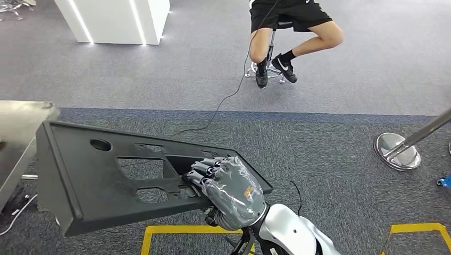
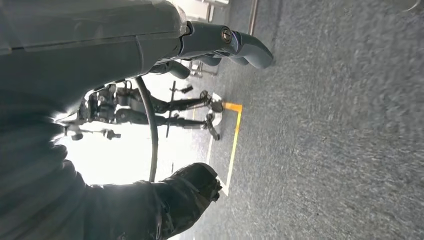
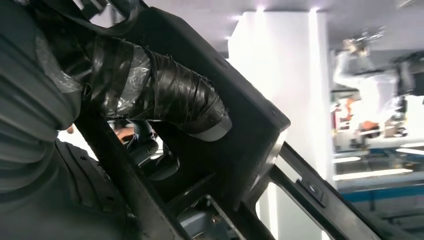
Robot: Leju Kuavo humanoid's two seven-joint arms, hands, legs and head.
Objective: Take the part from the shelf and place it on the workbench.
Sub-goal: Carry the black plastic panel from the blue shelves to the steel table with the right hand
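From the head view we see our right hand gripping the black cut-out part at lower centre, above grey carpet; a seated person is at top centre. Our right wrist view adds the taped thumb clamped over the part's edge. Our left hand hangs, fingers loosely apart, holding nothing.
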